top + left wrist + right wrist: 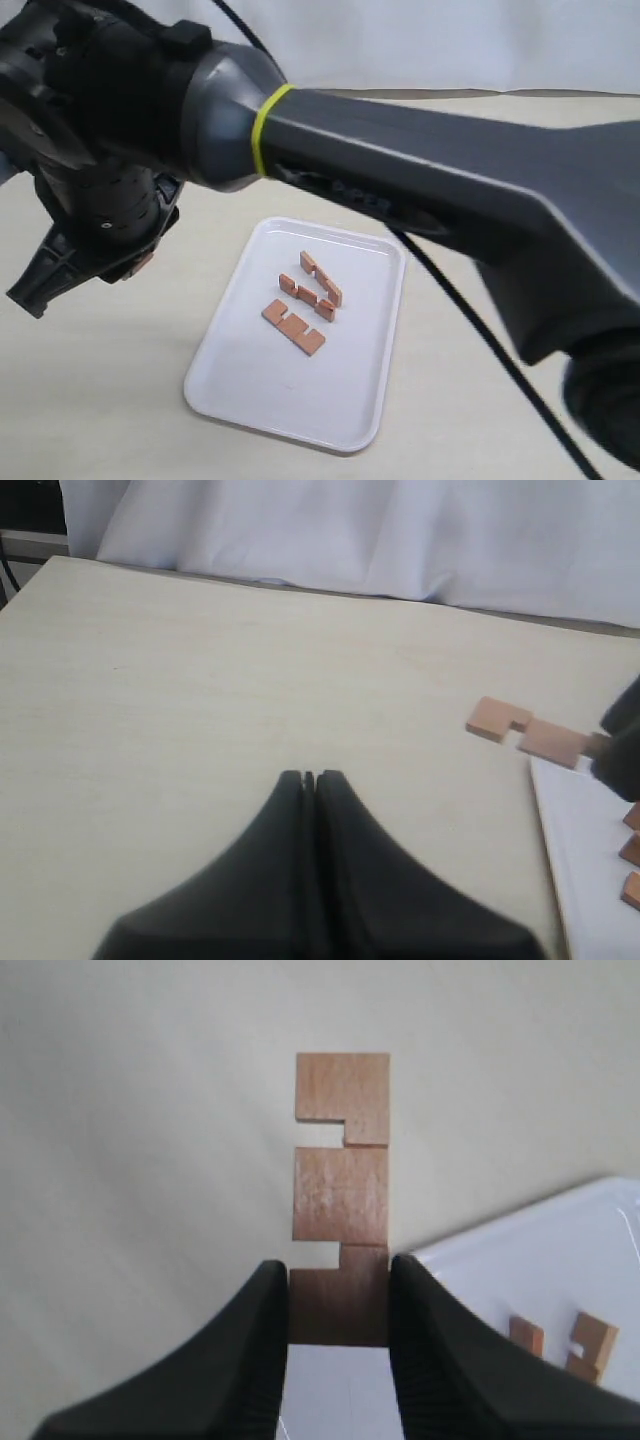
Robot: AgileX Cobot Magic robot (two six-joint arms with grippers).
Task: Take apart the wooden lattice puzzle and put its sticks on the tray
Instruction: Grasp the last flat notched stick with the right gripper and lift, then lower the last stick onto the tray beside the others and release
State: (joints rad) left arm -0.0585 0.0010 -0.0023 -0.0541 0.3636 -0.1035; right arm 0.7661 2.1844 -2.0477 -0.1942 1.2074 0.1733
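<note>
My right gripper (338, 1295) is shut on one end of a reddish-brown notched stick (342, 1185), holding it in the air over the tabletop just past the edge of the white tray (520, 1270). The same stick (525, 730) shows in the left wrist view, beside the tray's corner. Three more sticks (300, 300) lie loose on the tray (250, 390), near its middle. No interlocked lattice puzzle is in view, only separate sticks. My left gripper (309, 777) is shut on nothing above bare table.
The right arm (420, 170) reaches across the exterior view from right to left, above the tray's far side, with a black cable (480, 340) trailing under it. A white cloth (380, 530) hangs behind the table's far edge.
</note>
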